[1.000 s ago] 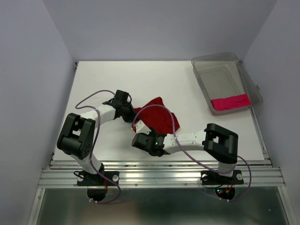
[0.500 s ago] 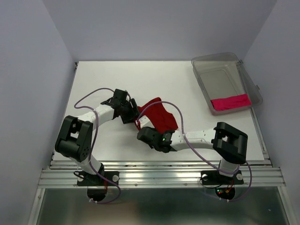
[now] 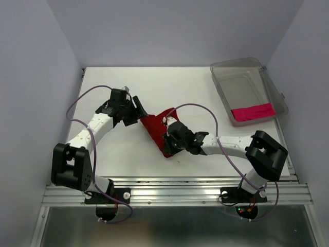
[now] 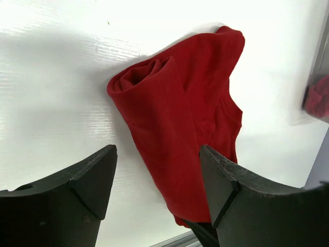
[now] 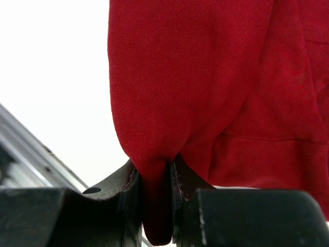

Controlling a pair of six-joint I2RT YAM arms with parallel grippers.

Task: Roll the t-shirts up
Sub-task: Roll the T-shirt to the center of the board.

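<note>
The white table (image 3: 154, 87) filled most of the top view, with the clear plastic bin (image 3: 241, 90) at its upper right. The crimson t-shirt (image 3: 153, 127) lay at the centre of that frame as a narrow slanted bundle. In the left wrist view, one long side was turned over into a loose tube open at the upper left, while the rest lay flatter to the right. The magenta t-shirt (image 3: 252, 111) sat as a small roll at the near end of the bin and looked finished.

The left gripper (image 4: 157, 154) hung over the crimson t-shirt with its jaws spread wide, holding nothing. The right gripper (image 5: 154, 175) was narrowed onto a pinch of red cloth at the bundle's lower end, the fabric squeezed between its pads.

The step in hand appeared to be rolling the crimson t-shirt, only loosely begun. The next move probably called for the left gripper to come down on the open tube end. Both ends could then turn together and wind the flat part in tightly.
</note>
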